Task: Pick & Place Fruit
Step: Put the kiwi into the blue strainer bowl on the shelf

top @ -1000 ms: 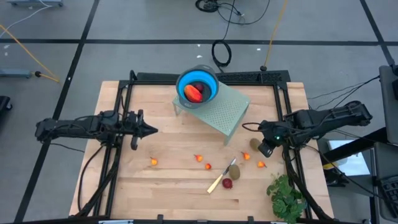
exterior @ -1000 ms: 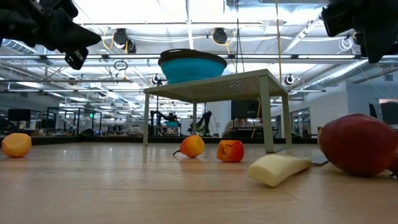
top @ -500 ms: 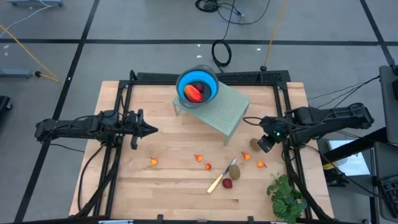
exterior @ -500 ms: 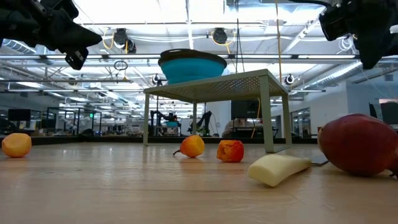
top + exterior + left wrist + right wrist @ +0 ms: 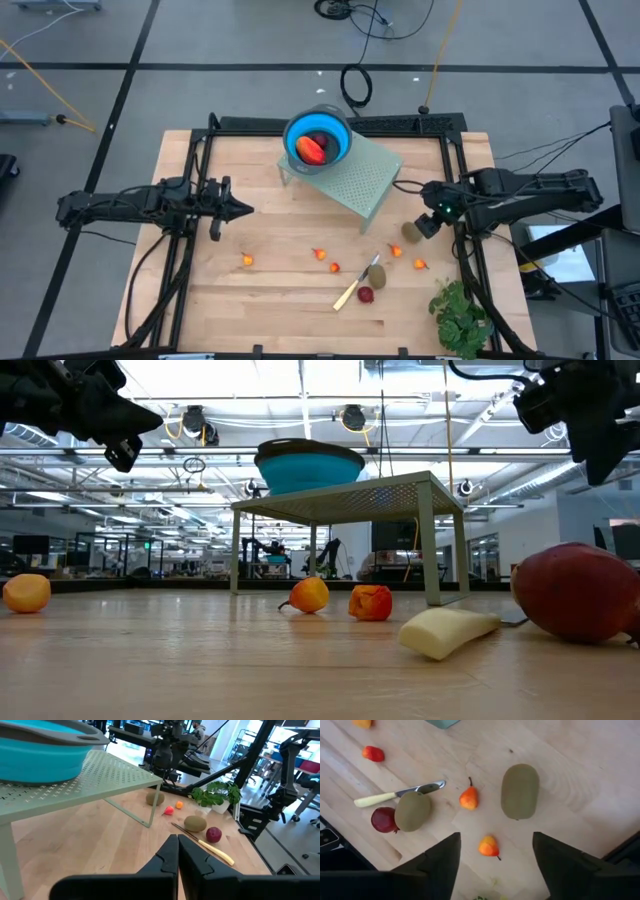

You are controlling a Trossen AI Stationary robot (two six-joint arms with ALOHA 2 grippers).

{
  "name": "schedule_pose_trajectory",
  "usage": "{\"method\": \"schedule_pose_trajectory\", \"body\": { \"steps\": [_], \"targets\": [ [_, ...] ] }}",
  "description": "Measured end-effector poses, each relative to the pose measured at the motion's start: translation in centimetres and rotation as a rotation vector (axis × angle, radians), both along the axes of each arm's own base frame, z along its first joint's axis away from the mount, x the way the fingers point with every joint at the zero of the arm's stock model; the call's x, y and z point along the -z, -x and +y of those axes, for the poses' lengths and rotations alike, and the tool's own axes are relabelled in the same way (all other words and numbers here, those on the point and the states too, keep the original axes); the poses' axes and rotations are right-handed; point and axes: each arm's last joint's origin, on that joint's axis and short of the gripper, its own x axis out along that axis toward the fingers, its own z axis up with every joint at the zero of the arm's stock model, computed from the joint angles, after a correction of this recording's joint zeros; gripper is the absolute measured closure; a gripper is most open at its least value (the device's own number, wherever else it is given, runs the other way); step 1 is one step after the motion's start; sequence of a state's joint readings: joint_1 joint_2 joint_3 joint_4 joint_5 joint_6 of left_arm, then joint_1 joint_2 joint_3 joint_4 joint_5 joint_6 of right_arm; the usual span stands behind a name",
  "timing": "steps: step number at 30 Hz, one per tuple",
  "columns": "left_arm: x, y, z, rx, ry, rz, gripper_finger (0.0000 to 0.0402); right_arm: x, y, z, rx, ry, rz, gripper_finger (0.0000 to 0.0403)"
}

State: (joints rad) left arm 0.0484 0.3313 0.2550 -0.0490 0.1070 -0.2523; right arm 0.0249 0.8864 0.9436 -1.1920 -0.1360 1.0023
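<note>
High view: my right claw (image 5: 428, 224) hangs just above a kiwi (image 5: 411, 232) by the rack (image 5: 362, 180), placed for a pick, I judge; the bowl (image 5: 317, 139) on the rack already holds fruit. Left claw (image 5: 240, 209) waits over the counter (image 5: 260, 300).

Low view: a red ball (image 5: 575, 591) sits beside the knife (image 5: 447, 631).

Left wrist view: fingers pressed together, idle.

Right wrist view: fingers apart, empty, that kiwi (image 5: 520, 791) ahead.
</note>
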Motion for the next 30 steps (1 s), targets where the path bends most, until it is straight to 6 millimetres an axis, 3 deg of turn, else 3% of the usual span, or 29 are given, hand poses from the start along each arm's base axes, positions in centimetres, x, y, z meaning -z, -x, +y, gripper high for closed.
{"method": "schedule_pose_trajectory", "body": {
  "steps": [9,30],
  "targets": [
    [0.00,0.00,0.00,-0.002,0.014,0.001,0.0400,0.01,0.02,-0.08,0.006,0.000,0.003,0.0125],
    [-0.02,0.00,0.00,-0.002,0.013,0.000,0.0388,-0.04,-0.14,0.00,0.000,-0.025,-0.014,0.0125]
  ]
}}
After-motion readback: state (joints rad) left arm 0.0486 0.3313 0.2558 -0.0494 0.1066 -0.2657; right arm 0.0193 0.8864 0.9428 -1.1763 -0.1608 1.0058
